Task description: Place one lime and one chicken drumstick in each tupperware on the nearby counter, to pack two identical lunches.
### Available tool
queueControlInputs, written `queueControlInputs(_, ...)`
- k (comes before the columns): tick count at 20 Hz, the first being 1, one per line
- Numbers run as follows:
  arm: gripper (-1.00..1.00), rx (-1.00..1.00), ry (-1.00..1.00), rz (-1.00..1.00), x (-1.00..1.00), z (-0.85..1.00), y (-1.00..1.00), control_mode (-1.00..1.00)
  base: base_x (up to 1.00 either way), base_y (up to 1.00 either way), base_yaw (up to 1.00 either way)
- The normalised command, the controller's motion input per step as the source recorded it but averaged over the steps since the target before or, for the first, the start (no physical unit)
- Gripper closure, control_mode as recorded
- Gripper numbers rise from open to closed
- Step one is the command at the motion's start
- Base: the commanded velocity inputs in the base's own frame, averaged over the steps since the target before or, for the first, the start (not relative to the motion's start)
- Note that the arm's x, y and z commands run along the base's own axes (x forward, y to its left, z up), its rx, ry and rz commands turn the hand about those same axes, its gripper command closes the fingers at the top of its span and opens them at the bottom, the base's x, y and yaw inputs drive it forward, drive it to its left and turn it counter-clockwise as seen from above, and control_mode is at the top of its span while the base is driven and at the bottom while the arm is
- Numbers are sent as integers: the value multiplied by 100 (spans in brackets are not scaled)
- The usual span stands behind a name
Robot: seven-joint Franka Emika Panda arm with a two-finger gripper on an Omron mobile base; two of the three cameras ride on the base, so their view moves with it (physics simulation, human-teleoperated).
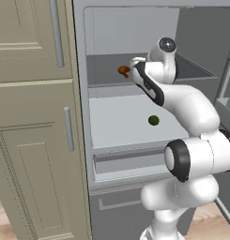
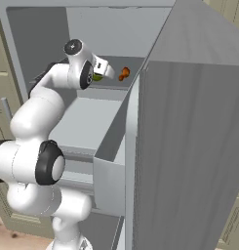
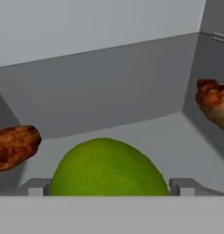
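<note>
Green lime (image 3: 106,167) on fridge shelf between two browned drumsticks (image 3: 15,146).

Bright yellow-green round lime (image 3: 109,167), bottom centre of the hand view, finely dimpled skin. Two browned, orange-red mottled chicken drumsticks: one at left edge (image 3: 13,146), one at right edge (image 3: 216,103). Plain matte grey fridge interior (image 3: 109,91), paler grey back wall up top. Left base view: darker green small lime (image 1: 153,120) mid-frame on a light grey shelf (image 1: 116,117); orange-brown drumstick (image 1: 123,71) above it; beige panelled cabinet doors (image 1: 32,140) with silver bar handles at left.
</note>
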Motion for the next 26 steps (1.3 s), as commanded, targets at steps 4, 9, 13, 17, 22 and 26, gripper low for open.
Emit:
queueControlInputs(4,-100,0,0,0,20,-34,-14,-100,0,0,0)
queueControlInputs(9,100,0,1,-1,20,-36,0,-100,0,0,0)
queueControlInputs(13,100,0,0,0,0,-2,0,-100,0,0,0)
queueControlInputs(17,100,0,1,0,-21,-1,0,-100,0,0,0)
queueControlInputs(22,100,0,-4,7,-98,0,0,-100,0,0,0)
queueControlInputs(26,100,0,-7,9,-100,0,0,-100,0,0,0)
